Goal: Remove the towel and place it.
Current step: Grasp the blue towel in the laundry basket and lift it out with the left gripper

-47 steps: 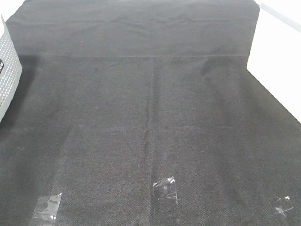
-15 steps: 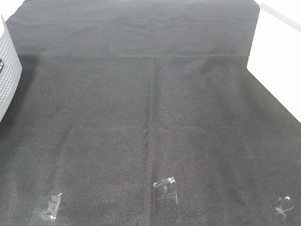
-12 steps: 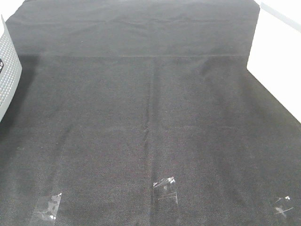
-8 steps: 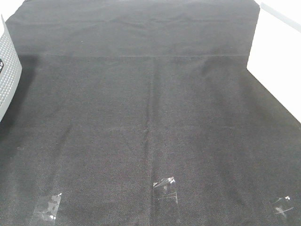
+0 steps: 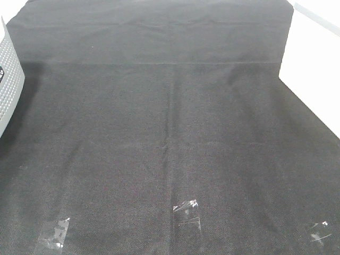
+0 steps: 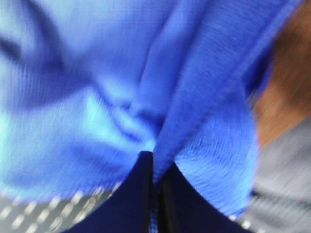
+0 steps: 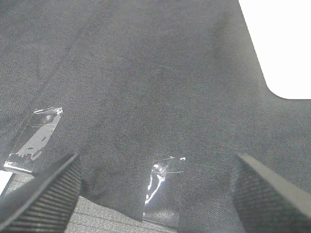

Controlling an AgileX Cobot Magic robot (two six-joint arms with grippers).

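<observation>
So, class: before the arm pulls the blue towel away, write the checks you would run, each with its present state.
1. Left fingers shut on the towel: ok.
2. Grip deep enough to hold: cannot tell, view blurred.
3. Right fingers open, holding nothing: ok.
4. Black cloth lies flat for placing: ok.
5. Towel's free end clear of snags: cannot tell, out of the high view.

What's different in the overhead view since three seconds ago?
Nothing visibly changed overhead: the black cloth, tape pieces and basket lie as before, with no arm in view. The left wrist view, which has no earlier frame, shows the left gripper shut on the towel; the right gripper stands open.
</observation>
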